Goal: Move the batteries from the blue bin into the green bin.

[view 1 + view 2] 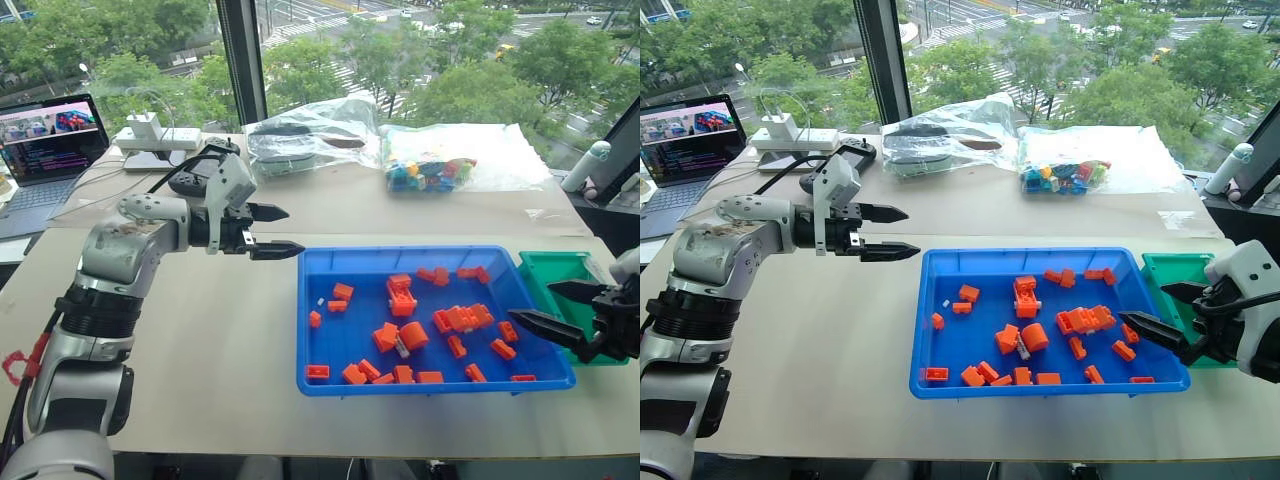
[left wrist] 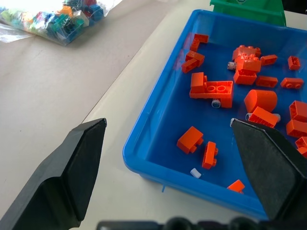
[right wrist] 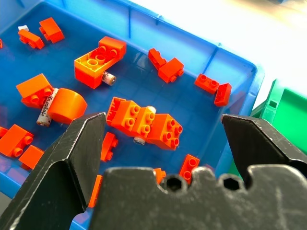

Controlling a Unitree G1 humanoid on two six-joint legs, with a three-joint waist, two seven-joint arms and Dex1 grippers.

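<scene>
I have the blue bin sitting on the counter as my landmark. The green bin stands touching its right-hand end.

Inside the blue bin lie many orange bricks, scattered over the floor. The batteries are mixed in among them. One battery lies tucked between an orange block and a rounded orange piece near the middle of the blue bin. Another battery pokes out from under the end of a long orange brick farther in. A third battery shows behind a cluster of joined bricks. A small whitish piece rests near the bin's left wall; I cannot tell what it is. I see no battery in the visible part of the green bin.

My left pincer hangs above the counter, just beyond the blue bin's left far corner, its two fingers apart and holding nothing. My right pincer hovers over the blue bin's right end, next to the green bin, fingers spread wide and empty.

Beyond the blue bin, farther back on the counter, lies a clear bag of coloured bricks, and next to it another plastic bag. A laptop sits far off to the left of the bin.
</scene>
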